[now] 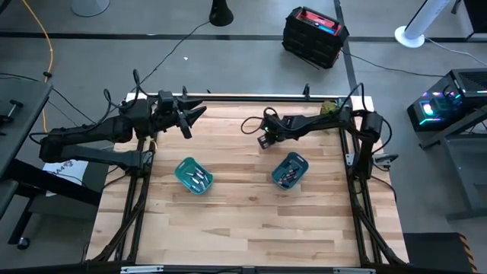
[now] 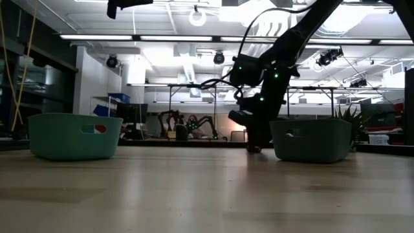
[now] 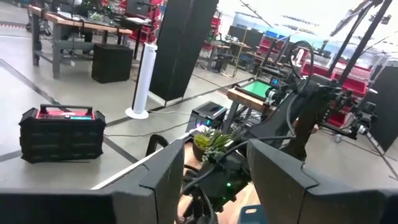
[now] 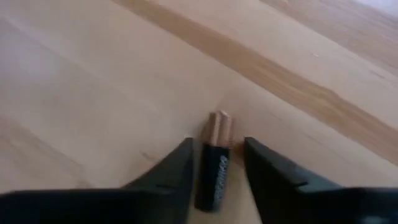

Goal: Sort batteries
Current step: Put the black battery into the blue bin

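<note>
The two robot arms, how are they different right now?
The left gripper waits up at the table's far left edge, holding nothing; the right gripper is down at the wood, a battery between its fingers. The left one looks out into the room; the right one looks at the tabletop. Both are dark, with two fingers.

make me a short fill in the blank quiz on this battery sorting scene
1. The number of small teal plastic bins on the wooden table is ____.
2. The black-and-copper cylindrical battery lies between the fingers of the ____ gripper.
3. That battery rests on the bare ____, outside any bin.
4. The left gripper hangs over the table's ____ edge.

Missing words: two; right; table; far
</note>
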You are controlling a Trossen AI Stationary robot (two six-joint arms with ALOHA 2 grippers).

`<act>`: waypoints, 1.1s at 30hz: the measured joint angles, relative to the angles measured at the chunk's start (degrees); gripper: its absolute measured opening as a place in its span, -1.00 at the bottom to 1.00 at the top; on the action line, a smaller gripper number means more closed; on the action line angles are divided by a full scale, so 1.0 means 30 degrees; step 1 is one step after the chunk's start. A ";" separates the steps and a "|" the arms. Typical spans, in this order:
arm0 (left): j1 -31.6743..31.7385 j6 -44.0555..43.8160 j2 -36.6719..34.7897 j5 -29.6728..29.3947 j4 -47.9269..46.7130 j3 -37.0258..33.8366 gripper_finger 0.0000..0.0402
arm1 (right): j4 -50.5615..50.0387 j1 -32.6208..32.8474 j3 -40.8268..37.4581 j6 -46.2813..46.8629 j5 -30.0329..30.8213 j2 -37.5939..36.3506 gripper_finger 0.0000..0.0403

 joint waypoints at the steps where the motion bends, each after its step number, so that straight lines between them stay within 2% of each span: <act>1: 0.0000 0.0003 0.0000 -0.0003 -0.0003 0.0000 -0.17 | -0.0365 0.0122 -0.0011 -0.0395 0.0179 -0.0215 -0.50; 3: 0.0000 0.0179 0.0000 -0.0015 -0.0013 0.0000 -0.17 | -0.1230 0.0323 -0.0124 -0.1256 0.0145 -0.0926 -0.80; 4: 0.0000 0.0347 0.0000 -0.0014 -0.0024 0.0000 -0.17 | -0.1787 0.0383 -0.0203 -0.1644 -0.0070 -0.1376 -0.87; 10: 0.0000 0.0487 -0.0007 0.0515 -0.1460 0.0000 -0.17 | -0.3965 0.1214 -0.0159 -0.1961 0.0228 -0.5875 -0.82; 14: -0.0014 0.0365 0.0007 0.3277 -0.3722 0.0000 -0.17 | -0.4934 0.3405 -0.0158 -0.0926 -0.0457 -0.9083 -0.90; 17: -0.0050 -0.0148 0.0049 0.4955 -0.4557 -0.0489 -0.17 | -0.5982 0.5526 -0.0130 0.0705 -0.0855 -1.0309 -0.90; 21: -0.0616 -0.1566 -0.0178 0.5314 -0.2687 -0.2593 -0.17 | -0.8642 0.8317 -0.0137 0.3679 -0.0825 -1.0210 -0.86; 25: -0.1403 -0.3342 -0.0226 0.5231 0.0562 -0.5393 -0.17 | -0.9565 1.0123 -0.0159 0.5695 0.0751 -0.9173 -0.74; 29: -0.2023 -0.5385 -0.0248 0.4794 0.3892 -0.7928 -0.17 | -0.9417 1.0385 -0.0159 0.7699 0.1150 -0.8027 -0.61; 33: -0.2353 -0.6918 -0.0257 0.4784 0.4866 -0.9320 -0.17 | -0.9664 1.0316 -0.0159 0.7773 0.1105 -0.7226 -0.42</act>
